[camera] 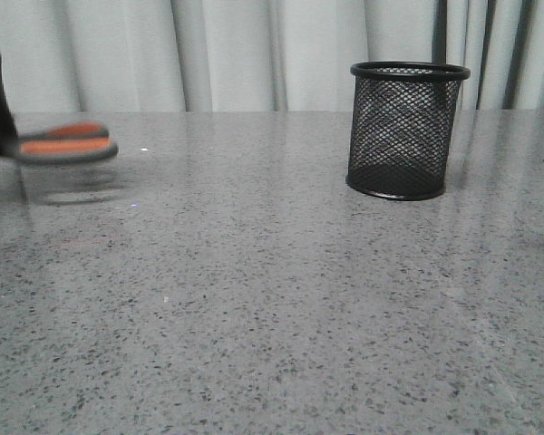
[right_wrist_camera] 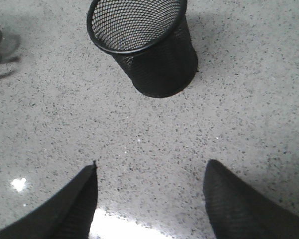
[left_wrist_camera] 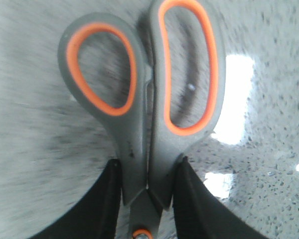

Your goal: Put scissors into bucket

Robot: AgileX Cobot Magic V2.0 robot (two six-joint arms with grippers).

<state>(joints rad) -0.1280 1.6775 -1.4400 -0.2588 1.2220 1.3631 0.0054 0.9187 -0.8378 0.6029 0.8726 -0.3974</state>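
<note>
Scissors (left_wrist_camera: pixel 144 124) blurred, blades hidden btwn clenched left fingers (left_wrist_camera: pixel 102 199); right fingers (right_wrist_camera: pixel 72 204) released.

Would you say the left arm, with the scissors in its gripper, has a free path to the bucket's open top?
Probably yes: the bucket stands upright with its mouth open, only bare table lies between it and the scissors, and the right gripper is held back from it.

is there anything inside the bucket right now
No, the right wrist view looks into the bucket and shows only bare mesh, while the scissors sit in the left gripper.
</note>
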